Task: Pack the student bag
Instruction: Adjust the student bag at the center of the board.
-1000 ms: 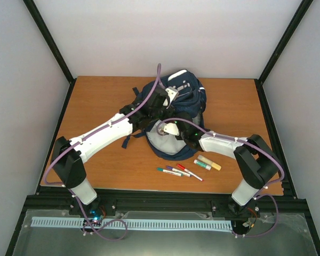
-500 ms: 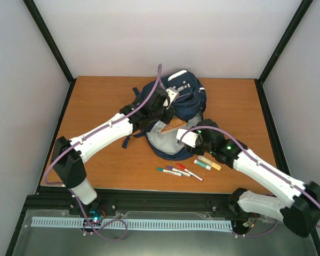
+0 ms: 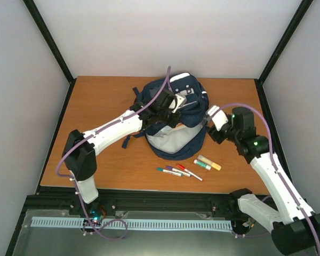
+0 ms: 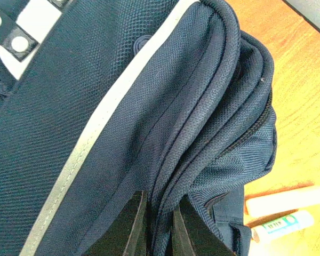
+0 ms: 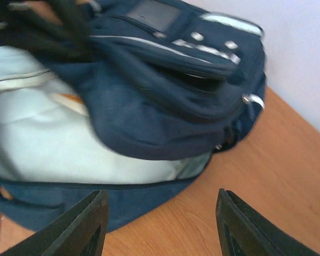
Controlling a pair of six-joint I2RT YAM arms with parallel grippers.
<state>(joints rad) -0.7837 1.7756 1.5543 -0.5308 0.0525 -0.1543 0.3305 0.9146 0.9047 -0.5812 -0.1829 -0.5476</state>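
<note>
**Student bag** (image 3: 184, 101): navy backpack with pale stripes, lying mid-counter toward the far side. Its mouth faces the arms and gapes on a pale grey lining (image 3: 173, 140). The contents are hard to make out. The right wrist view shows only a blurred orange-brown sliver (image 5: 69, 101) against the lining, too smeared to name.

**Left jaws**: nearly together, clamped on a folded edge of the bag's upper flap. In the top view the wrist covers the pinch itself.

**Right jaws**: apart with nothing between them, held just right of the bag above bare counter (image 3: 96, 101).

**Loose items**, near edge, apart from the bag:
- Three markers (image 3: 173, 171).
- A glue stick (image 3: 202, 165).
- A pale tube (image 3: 210, 162), just inside the frame edge in the left wrist view.

**Dark straps** (image 3: 134, 136): trailing left, partly under the left arm.
</note>
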